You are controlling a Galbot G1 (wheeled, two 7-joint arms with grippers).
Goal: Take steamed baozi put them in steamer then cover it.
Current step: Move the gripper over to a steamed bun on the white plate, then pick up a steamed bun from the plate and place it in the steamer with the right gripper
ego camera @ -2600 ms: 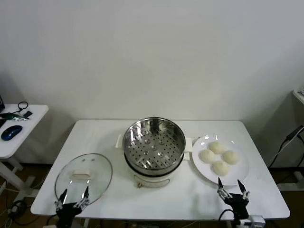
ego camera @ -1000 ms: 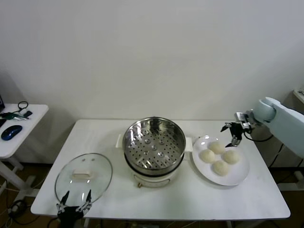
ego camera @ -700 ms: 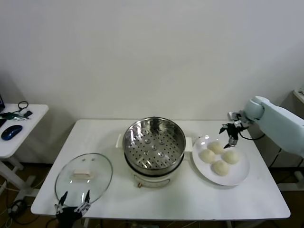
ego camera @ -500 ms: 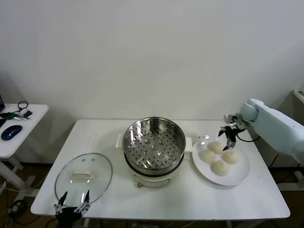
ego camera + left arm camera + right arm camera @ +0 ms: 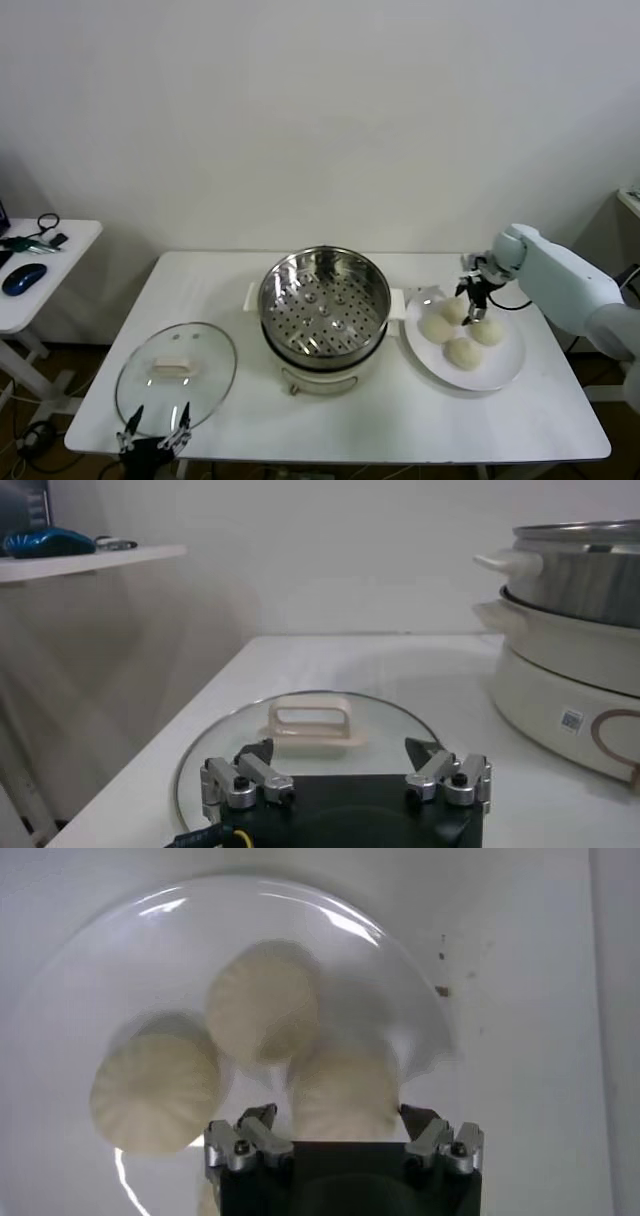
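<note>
Four cream-white baozi [image 5: 463,352] lie on a white plate [image 5: 502,366] right of the steamer [image 5: 323,310], which stands uncovered with a bare perforated tray. My right gripper [image 5: 472,301] is open and hangs low over the far side of the plate. In the right wrist view its fingers [image 5: 338,1116] straddle one baozi [image 5: 345,1088], with two more baozi [image 5: 262,1000] beyond on the plate [image 5: 100,978]. The glass cover [image 5: 176,365] lies flat at the table's front left. My left gripper [image 5: 153,435] is open and empty at the table's front edge, just short of the cover [image 5: 310,720].
The steamer's wall and cream base [image 5: 570,630] stand right beside the cover. A small side table [image 5: 40,262] with a blue mouse and cables stands off to the left. The white wall lies behind the table.
My right arm has come up from the table's front edge, swung in over the plate from the right and lowered onto the baozi. My left gripper has hardly moved.
</note>
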